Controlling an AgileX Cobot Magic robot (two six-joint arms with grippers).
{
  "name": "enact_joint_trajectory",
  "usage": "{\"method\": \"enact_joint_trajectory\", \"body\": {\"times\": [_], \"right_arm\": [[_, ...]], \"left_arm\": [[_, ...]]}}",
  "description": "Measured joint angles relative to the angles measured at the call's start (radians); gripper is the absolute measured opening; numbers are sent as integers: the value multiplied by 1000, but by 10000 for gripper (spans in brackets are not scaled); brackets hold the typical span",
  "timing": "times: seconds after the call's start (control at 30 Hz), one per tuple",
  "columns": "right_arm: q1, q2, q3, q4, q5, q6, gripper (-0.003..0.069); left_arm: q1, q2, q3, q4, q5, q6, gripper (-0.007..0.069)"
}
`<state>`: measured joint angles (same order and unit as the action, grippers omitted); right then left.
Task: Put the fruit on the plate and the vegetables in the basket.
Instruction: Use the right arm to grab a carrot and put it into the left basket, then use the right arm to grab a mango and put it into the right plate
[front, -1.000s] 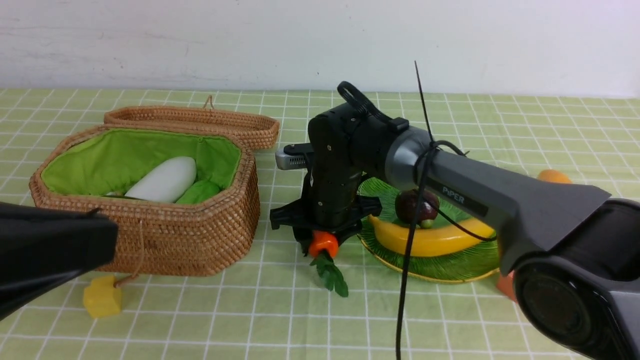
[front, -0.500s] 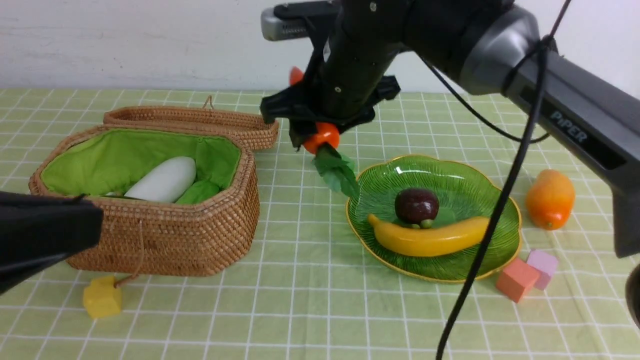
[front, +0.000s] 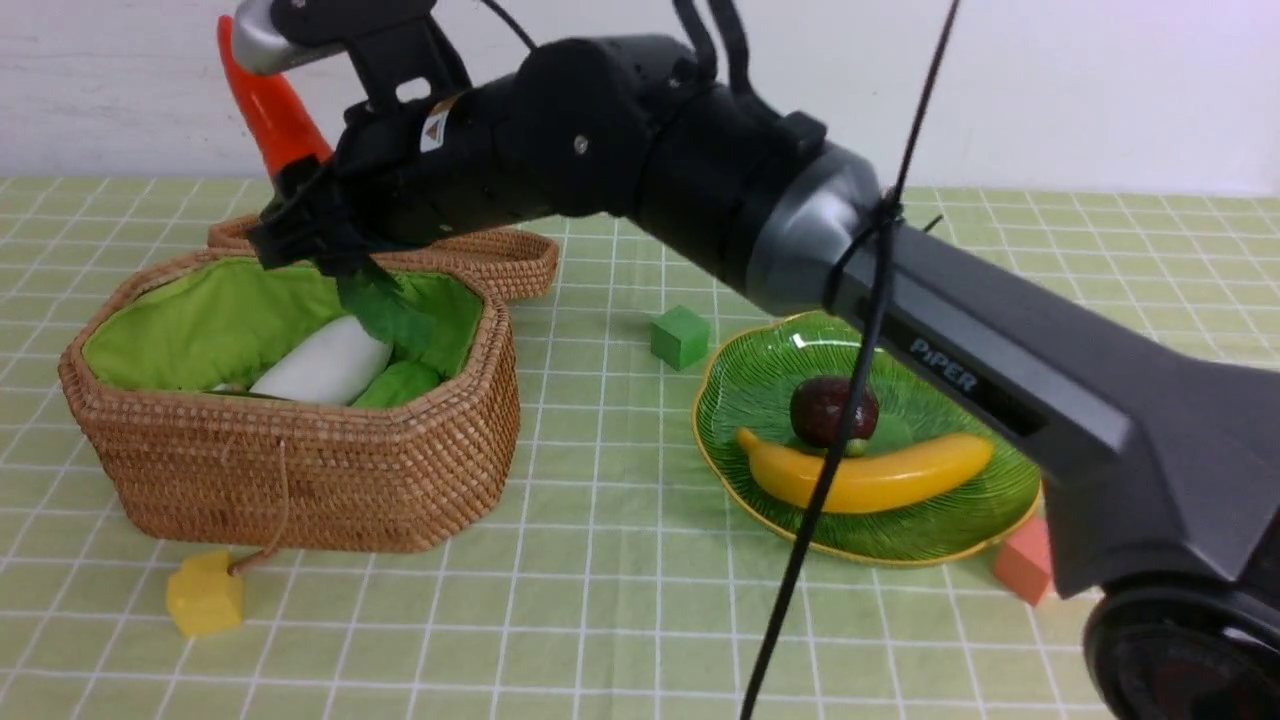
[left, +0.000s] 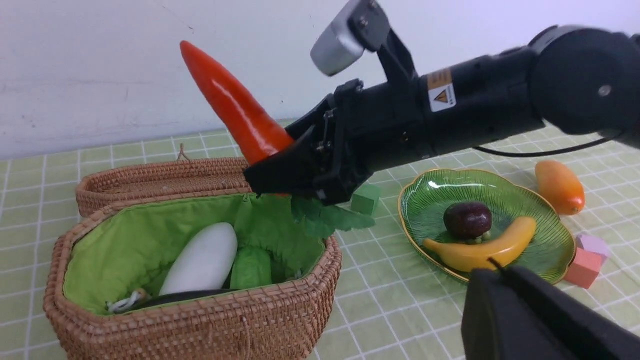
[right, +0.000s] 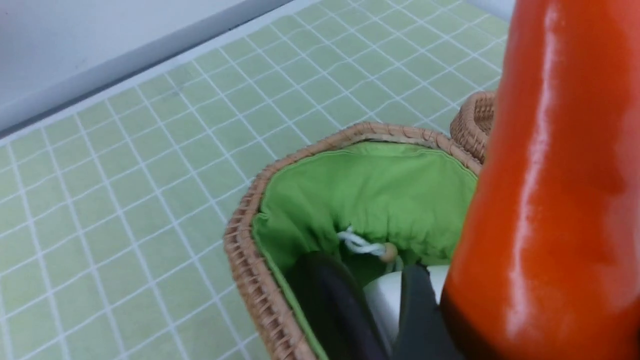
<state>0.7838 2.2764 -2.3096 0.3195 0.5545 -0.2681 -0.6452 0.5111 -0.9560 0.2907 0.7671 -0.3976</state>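
My right gripper (front: 300, 215) is shut on the orange-red carrot (front: 270, 110) and holds it in the air over the basket (front: 300, 480). The carrot's tip points up and its green leaves (front: 385, 310) hang over the lining. Inside the basket lie the white radish (left: 202, 260), the pale-green gourd (left: 250, 265) and the dark eggplant (left: 185, 297). The green plate (front: 760, 400) carries the banana (front: 870, 480) and the mangosteen (front: 825, 410). The orange mango (left: 560, 185) lies on the cloth beyond the plate. My left gripper (left: 492, 275) is shut and empty, high above the table, out of the front view.
The basket's lid (front: 400, 245) lies open behind it. A green cube (front: 680, 337) sits between basket and plate. A yellow cube (front: 205, 595) hangs on the basket's cord. An orange-pink cube (front: 1022, 565) and a lilac cube (left: 592, 245) lie by the plate.
My right arm lifted the carrot from the cloth beside the plate and swung it left to above the basket. My left arm has moved out of the front view.
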Motion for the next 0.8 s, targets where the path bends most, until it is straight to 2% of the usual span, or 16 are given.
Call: {"method": "enact_joint_trajectory", "body": {"times": [0.2,0.3,0.33,0.37,0.43,0.5,0.57,0.67,0.77,0.8], "right_arm": [[0,50,1,-1,-42,-18,403],[0,51,1,-16,-38,-18,475],[0,47,1,-33,-31,-18,561],[0,42,1,-43,-19,-18,610],[0,23,1,-67,28,-18,659],[0,-6,1,-79,91,-18,675],[0,-44,1,-91,156,-16,668],[-1,-133,1,-128,307,24,610],[-2,-224,1,-192,450,90,499],[-3,-274,-1,-252,554,127,406]], "left_arm": [[0,0,0,1,1,0,-10],[0,0,0,0,2,0,-10],[0,0,0,-2,3,0,-10],[0,0,0,-5,3,0,-10],[0,0,0,-8,3,0,-10],[0,0,0,-17,2,1,-10],[0,0,0,-31,-1,7,-10],[0,0,0,-84,-2,52,-10],[0,7,0,-174,-3,135,-10],[0,20,0,-263,-3,214,-10]]}}
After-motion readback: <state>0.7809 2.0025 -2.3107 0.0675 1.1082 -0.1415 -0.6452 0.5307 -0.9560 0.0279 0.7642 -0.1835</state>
